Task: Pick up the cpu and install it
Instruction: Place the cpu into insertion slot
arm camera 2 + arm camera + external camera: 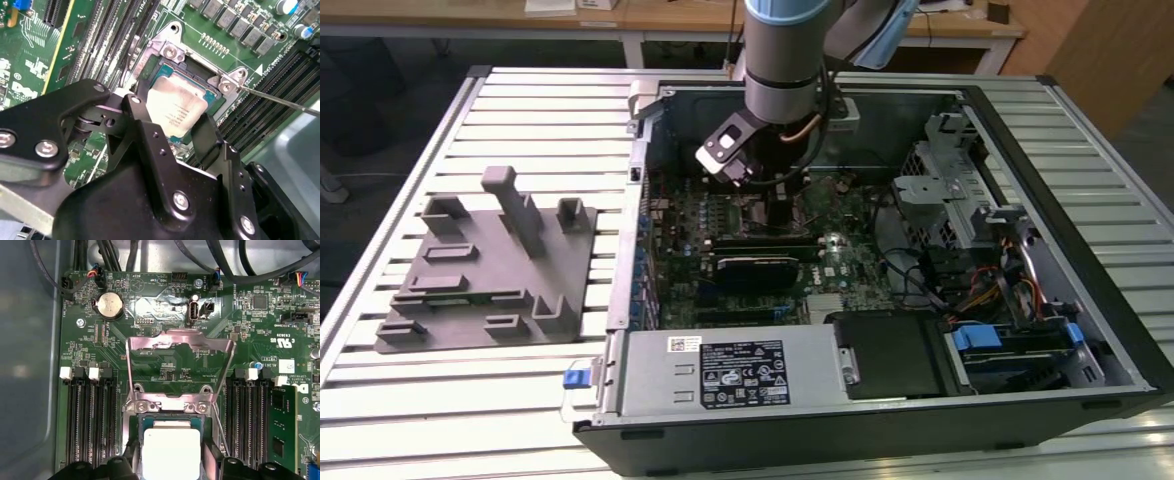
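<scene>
From my remote seat, the exterior view gives me a slatted metal table. Taking the open computer case as the dial's centre, the grey plastic tray with its upright posts lies at nine o'clock, just beside the case wall. Inside the case, the power supply fills the six o'clock edge. The arm drops in from twelve o'clock, and the gripper hangs low over the green motherboard at about eleven. A metal drive cage stands at three o'clock.

In both wrist views I look down at the socket. The hinged metal plate is swung up and open. The thin lever is sprung out to one side. Memory slots run along either flank, and a coin cell sits farther off on the board.

The cpu lies silvery face up within the socket frame. The gripper is part open around it. Its black fingers stand just off two opposite edges of the chip, so I read it as not gripped (though I cannot tell whether the chip is fully seated or a shade above the contacts).
</scene>
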Controlling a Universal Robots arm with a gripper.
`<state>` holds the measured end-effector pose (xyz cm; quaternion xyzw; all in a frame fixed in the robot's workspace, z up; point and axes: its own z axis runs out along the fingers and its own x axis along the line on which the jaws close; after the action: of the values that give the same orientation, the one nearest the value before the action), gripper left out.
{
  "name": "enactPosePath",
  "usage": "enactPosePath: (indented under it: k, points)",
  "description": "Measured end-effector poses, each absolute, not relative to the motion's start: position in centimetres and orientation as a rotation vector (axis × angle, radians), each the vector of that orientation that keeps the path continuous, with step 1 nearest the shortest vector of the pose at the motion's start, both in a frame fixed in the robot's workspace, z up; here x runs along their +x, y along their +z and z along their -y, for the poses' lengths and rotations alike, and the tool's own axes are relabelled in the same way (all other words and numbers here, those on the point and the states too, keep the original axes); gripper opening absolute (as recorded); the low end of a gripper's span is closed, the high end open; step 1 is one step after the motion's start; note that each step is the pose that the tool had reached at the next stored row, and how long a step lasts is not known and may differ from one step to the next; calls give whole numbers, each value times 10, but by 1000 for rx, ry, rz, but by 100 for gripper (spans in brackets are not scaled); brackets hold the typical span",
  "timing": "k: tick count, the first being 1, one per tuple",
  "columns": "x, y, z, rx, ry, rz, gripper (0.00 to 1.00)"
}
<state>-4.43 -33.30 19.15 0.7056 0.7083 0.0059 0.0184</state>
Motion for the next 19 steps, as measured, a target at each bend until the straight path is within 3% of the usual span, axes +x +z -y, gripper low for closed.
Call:
enactPosePath:
  k: [6,10,11,13,15,19]
  points:
    - [-44,202,333,2192,17,-2200,60]
    - [-44,211,333,2193,13,-2202,42]
    - [-44,212,333,2194,11,-2202,42]
    - [-44,214,333,2194,7,-2203,30]
    - [-44,216,333,2194,4,-2203,30]
    - [-44,219,333,2195,3,-2203,12]
